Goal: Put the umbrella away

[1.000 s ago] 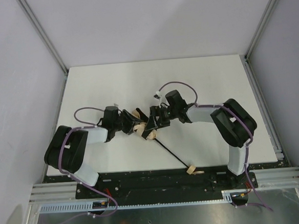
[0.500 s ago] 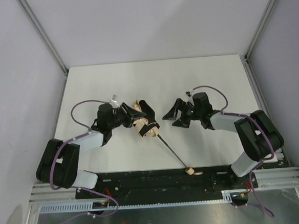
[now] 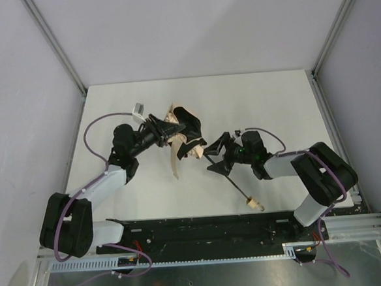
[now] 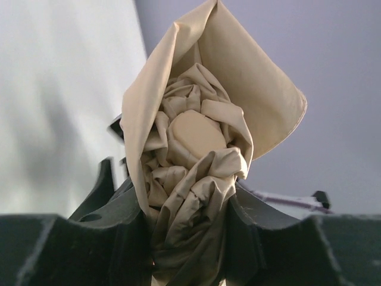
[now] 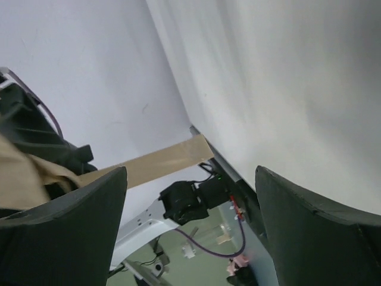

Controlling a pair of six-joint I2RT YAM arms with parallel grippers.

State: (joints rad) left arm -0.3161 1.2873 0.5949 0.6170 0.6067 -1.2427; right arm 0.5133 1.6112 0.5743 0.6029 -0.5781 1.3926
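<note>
Tan-beige canopy of the compact black-shafted umbrella point(image 3: 180, 134) is hanging bunched in the clenched left end effector point(image 4: 187, 238) above the white desk point(image 3: 273, 104), seemingly offering its shaft point(image 3: 238, 189) to the splayed, empty right end effector point(image 5: 190, 179).

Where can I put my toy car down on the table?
The white table is bare along the back wall and in the far right corner. The middle is crowded: the left pincer grips the umbrella there, with the open right pincer close beside it.
</note>
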